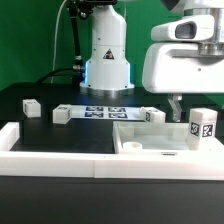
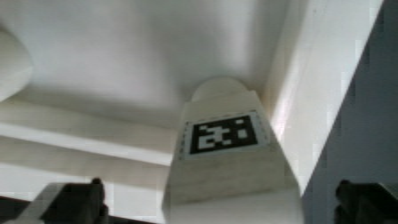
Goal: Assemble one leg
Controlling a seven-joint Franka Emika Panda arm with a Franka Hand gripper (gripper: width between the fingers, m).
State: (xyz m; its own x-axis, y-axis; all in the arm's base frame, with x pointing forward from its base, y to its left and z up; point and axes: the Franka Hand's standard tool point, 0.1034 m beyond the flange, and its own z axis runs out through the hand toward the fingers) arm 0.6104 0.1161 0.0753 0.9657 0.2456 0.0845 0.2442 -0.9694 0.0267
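Note:
A small white leg (image 1: 203, 125) with a black-and-white tag stands upright at the exterior view's right, by the large white panel with a raised rim (image 1: 135, 146). My gripper (image 1: 175, 106) hangs over the panel's right part, close to this leg. In the wrist view the leg (image 2: 228, 135) runs lengthwise between the two dark fingertips (image 2: 71, 203), with a gap showing on each side. The gripper (image 2: 217, 206) is open and touches nothing that I can see. The white panel (image 2: 107, 110) fills the background there.
Three more small white legs lie on the black table: one at the left (image 1: 32, 107), one left of centre (image 1: 62, 114), one by the panel's far edge (image 1: 152, 114). The marker board (image 1: 105, 112) lies before the robot base (image 1: 107, 60). A white wall (image 1: 60, 152) edges the front.

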